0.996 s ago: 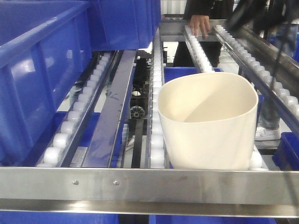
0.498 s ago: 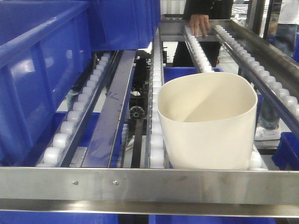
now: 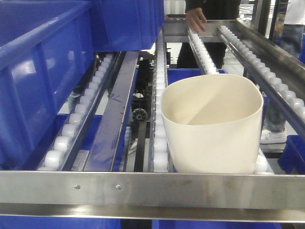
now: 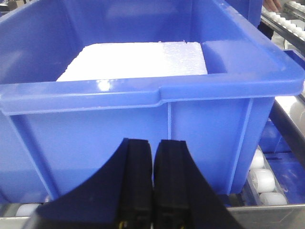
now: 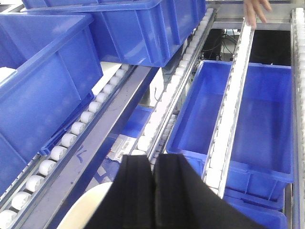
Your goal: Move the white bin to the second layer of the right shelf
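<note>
The white bin stands upright on the white rollers of the right shelf second layer, just behind its flat steel front rail. No gripper touches it in the front view. In the right wrist view my right gripper is shut with nothing between its fingers, and it hangs above the bin's rim, which shows at the lower left. Directly in front of the wall of a blue crate, my left gripper is shut and holds nothing.
Large blue crates fill the left lanes of the rack. Another blue crate lies on the level below, between roller tracks. A person's hand is at the far end of the rack. A white foam block lies in the left crate.
The white bin has not moved. A dark blurred shape at the upper right one second ago is gone. The person's hand at the far end has lifted off the rollers.
</note>
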Tool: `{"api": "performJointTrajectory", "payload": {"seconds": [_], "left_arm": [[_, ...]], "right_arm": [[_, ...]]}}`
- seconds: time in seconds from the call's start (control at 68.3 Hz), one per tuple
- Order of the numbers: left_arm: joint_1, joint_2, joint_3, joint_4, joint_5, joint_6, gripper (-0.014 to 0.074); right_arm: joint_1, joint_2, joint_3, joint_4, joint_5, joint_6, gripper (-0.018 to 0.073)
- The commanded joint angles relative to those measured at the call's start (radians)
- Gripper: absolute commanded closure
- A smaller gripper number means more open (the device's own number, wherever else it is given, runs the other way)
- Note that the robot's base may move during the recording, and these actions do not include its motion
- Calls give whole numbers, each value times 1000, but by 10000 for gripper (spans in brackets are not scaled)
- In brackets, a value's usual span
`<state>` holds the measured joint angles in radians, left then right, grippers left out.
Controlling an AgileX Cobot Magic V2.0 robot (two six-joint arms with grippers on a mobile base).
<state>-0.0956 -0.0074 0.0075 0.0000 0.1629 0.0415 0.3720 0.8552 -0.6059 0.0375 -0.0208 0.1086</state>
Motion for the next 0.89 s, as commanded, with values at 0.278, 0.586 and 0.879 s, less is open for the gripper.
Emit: {"api": "performJointTrajectory", "payload": {"seconds": [0.278, 0.586, 0.879], "left_arm": [[-6, -14, 37, 0, -85, -3, 512], [-6, -14, 37, 0, -85, -3, 512], [-6, -14, 37, 0, -85, -3, 512]], "right_arm": [[2, -8, -27, -1, -93, -2, 504], [-64, -140, 53, -2, -48, -2, 504], [-194, -370, 288, -2, -49, -2, 504]]}}
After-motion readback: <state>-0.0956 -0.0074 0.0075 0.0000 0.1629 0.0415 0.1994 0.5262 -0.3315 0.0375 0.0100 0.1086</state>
